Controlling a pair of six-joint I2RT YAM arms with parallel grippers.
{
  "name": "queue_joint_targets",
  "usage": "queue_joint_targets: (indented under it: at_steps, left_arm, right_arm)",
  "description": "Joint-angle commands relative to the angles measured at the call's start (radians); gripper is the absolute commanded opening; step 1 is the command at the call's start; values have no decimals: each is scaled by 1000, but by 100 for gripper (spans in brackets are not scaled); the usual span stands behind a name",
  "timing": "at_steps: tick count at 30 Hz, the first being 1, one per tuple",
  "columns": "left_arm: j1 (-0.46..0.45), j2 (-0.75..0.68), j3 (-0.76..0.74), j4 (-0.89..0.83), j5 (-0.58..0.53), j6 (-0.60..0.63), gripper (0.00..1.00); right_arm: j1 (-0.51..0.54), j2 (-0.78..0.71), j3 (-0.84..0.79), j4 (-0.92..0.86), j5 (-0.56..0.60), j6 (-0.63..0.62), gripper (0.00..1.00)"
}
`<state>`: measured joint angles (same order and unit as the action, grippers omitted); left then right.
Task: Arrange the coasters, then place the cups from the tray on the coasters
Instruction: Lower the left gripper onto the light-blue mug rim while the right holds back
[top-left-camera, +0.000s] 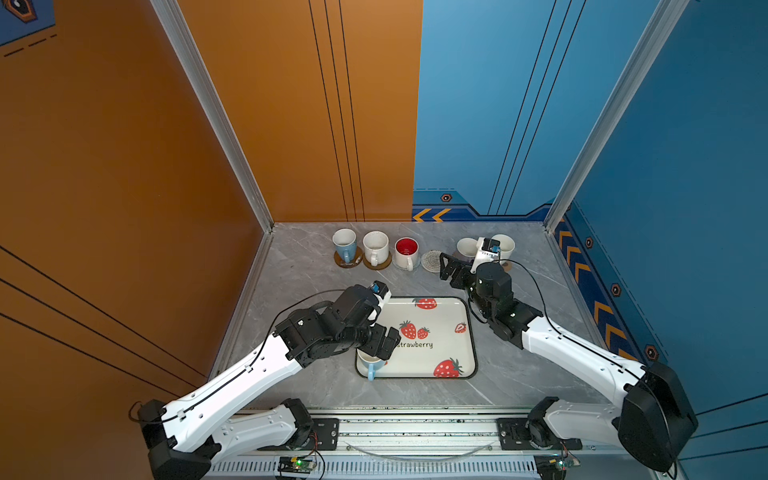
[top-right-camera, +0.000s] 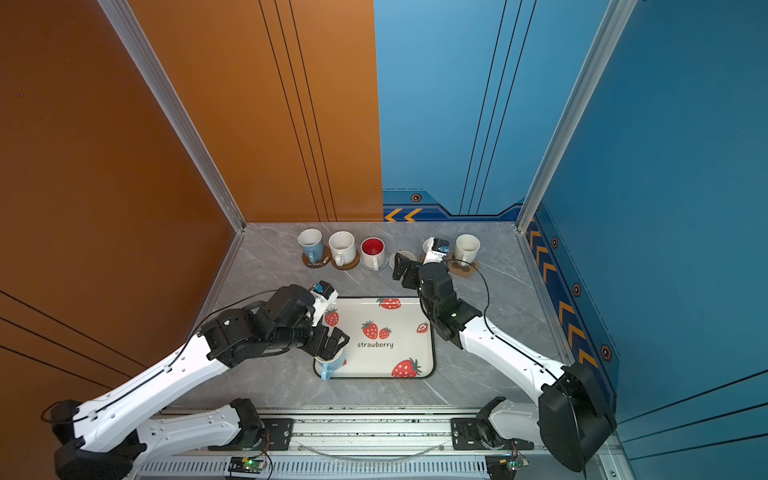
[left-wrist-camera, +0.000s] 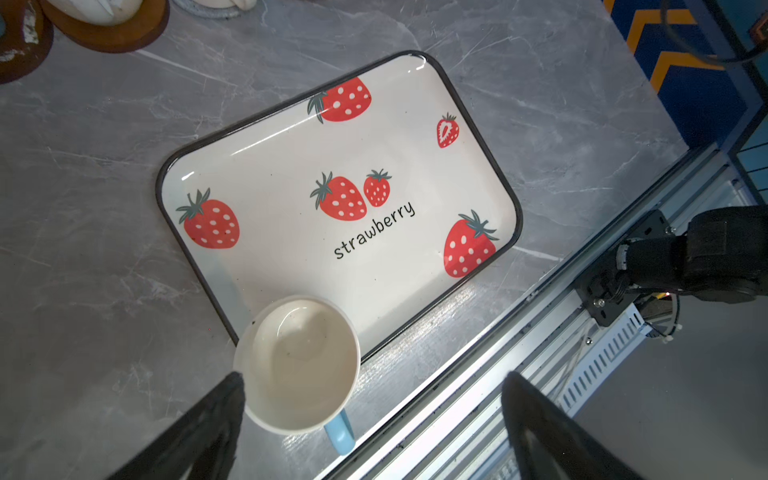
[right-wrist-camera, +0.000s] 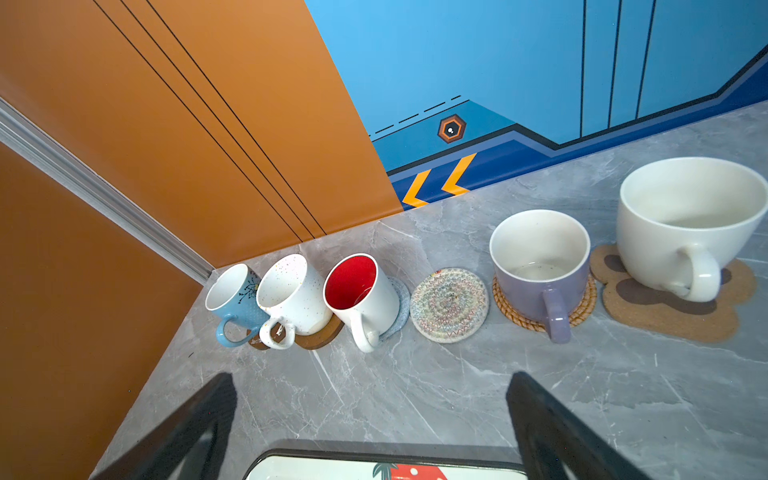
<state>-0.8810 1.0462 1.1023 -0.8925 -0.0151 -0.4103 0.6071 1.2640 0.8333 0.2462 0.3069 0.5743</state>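
On the grey marble tabletop (top-left-camera: 299, 274), the released left gripper (left-wrist-camera: 372, 382) hovered over a light-blue ceramic cup (left-wrist-camera: 299, 361); the right gripper (right-wrist-camera: 370, 378) hung released.

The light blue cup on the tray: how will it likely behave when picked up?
The light blue cup looks glazed: probably rigid, slippery at the rim, breakable if dropped. It stands at the tray corner, handle past the edge, so a sideways nudge might tip it. Empty, so likely light.

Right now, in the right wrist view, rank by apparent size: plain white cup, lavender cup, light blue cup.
plain white cup
lavender cup
light blue cup
The white one looks nearest the camera, so true sizes stay unsure.
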Motion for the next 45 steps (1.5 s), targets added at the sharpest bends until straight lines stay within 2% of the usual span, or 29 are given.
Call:
queue_joint_targets:
  at_steps: [1,11,20,34,37,39,45]
  left_arm:
    - [-32,-23,6,-94,-59,-54,96]
    - [-94,-73,-108,-146,-112,-248,94]
    - [-156,-96,-171,-147,-114,-347,94]
    - [-181,-86,-243,-143,-160,-427,90]
    - [-181,-80,-250,-142,-171,-437,88]
    - [-181,-74,-258,-135,-172,-441,82]
    - [-183,-64,-294,-65,-148,-447,78]
  right_arm:
    - [-8,14,-7,6,-31,20,100]
    - [-26,44,0,-2,-48,52,100]
    - [-39,66,5,3,-78,70,100]
    - [-55,85,3,14,-109,88,100]
    - [-59,86,3,18,-118,91,100]
    - [-59,86,4,19,-121,94,100]
    - [-61,93,5,23,-133,98,100]
